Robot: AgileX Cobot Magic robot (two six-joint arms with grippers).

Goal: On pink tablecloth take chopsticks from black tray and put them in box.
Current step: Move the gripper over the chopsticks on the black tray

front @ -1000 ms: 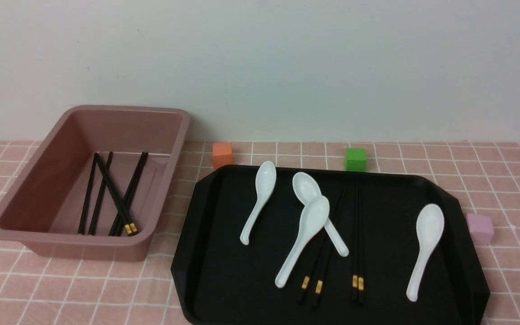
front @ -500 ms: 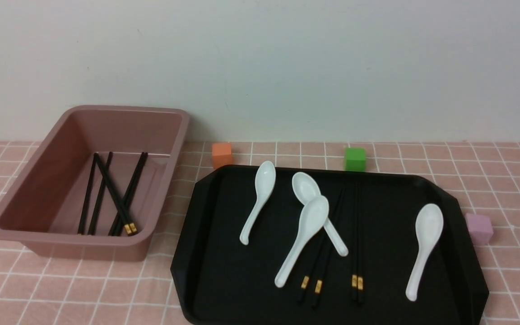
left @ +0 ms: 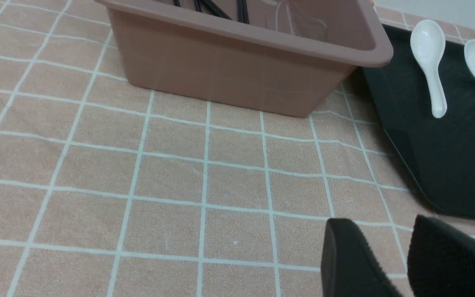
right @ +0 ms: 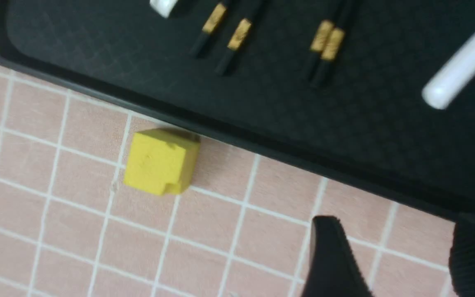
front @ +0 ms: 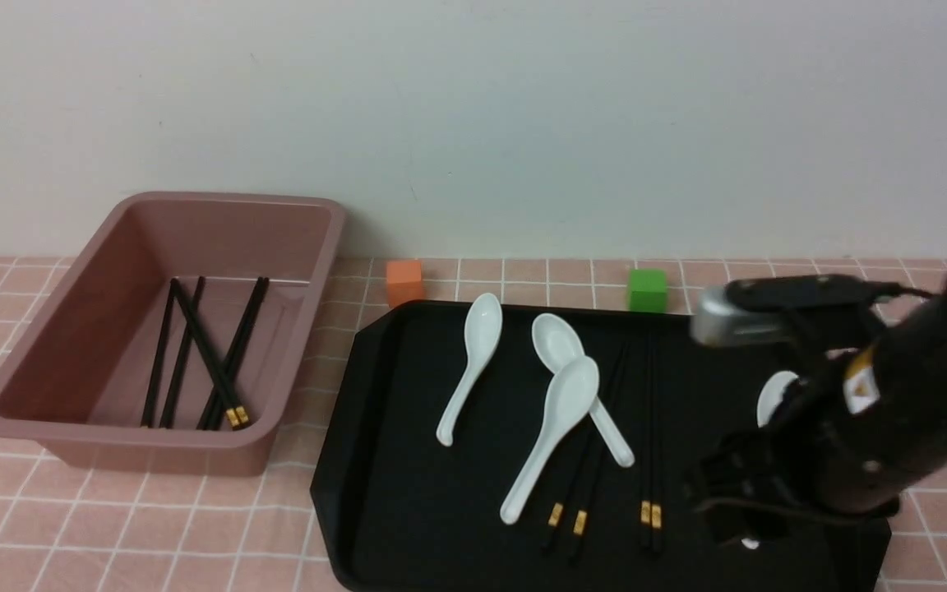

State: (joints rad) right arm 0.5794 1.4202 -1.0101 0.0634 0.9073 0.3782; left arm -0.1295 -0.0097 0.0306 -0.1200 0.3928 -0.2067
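Risk check: the right fingers [right: 332,260] are apart and empty, over the pink tablecloth [right: 56,136] just short of the black tray's [right: 221,128] rim. The chopsticks [right: 326,39] we want lie beyond that rim, ahead of the fingers, and more already sit in the box [front: 62,329]. The left fingers [left: 353,260] are narrowly apart, empty, over bare cloth, with the box ahead of them. Main worry is that thin round glossy sticks on a flat tray give little to bite, so we expect them to roll or squirt out of a shallow pinch. The low raised rim sits between the fingers and the stick ends, so a flat approach could clip it and shove the tray on the soft cloth. The pair further from the fingers runs under the white spoons [front: 560,419], which are smooth, curved and crossed, so lifting it likely drags a spoon. The nearer pair lies free, its two sticks touching, so we may catch only one. A spoon handle [right: 460,70] lies close by and could get nudged. The yellow cube [right: 159,161], matte and blocky, sits off to one side just beside the rim.
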